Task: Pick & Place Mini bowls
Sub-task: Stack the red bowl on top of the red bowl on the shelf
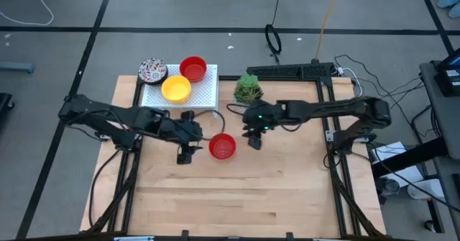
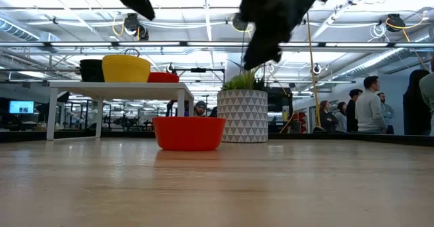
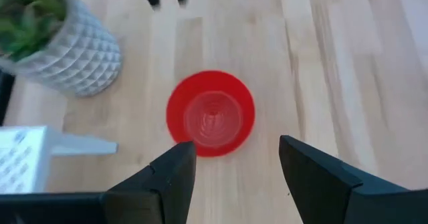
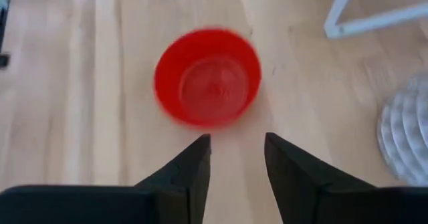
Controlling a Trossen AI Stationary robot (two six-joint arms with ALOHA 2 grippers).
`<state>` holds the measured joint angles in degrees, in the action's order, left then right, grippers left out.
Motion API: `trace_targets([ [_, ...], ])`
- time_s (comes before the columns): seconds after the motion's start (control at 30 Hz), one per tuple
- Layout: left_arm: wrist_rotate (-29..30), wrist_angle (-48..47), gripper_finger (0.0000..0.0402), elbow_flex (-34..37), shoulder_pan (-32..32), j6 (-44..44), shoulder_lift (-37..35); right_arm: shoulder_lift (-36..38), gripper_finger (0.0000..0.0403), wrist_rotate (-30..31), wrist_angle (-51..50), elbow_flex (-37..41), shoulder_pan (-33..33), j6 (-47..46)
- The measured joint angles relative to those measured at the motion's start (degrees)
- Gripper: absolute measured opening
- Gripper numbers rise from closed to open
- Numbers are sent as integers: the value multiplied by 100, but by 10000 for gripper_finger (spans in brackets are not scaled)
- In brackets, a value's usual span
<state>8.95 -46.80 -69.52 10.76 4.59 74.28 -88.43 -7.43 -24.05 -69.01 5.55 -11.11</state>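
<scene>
A red mini bowl stands upright on its base on the wooden table, between my two grippers; it also shows in the low view. My left gripper hovers open on the bowl's left, raised above the table, with the bowl ahead of its fingers. My right gripper hangs open above and to the right of the bowl, touching nothing. On a white raised stand at the far left sit a patterned bowl, a yellow bowl and another red bowl.
A white pot with a green plant stands just right of the stand, close behind the loose bowl. A black frame rail runs along the far right edge. Bare wood stretches toward the near edge. People stand in the room beyond.
</scene>
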Motion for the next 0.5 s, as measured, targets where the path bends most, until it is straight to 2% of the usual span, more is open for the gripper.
trace_targets([
  [0.2,2,719,218,338,38,-609,421,1045,120,398,-551,403,-346,-354],
  [0.5,-16,1560,218,600,38,-920,1153,2834,118,1188,119,2004,-791,-1077],
])
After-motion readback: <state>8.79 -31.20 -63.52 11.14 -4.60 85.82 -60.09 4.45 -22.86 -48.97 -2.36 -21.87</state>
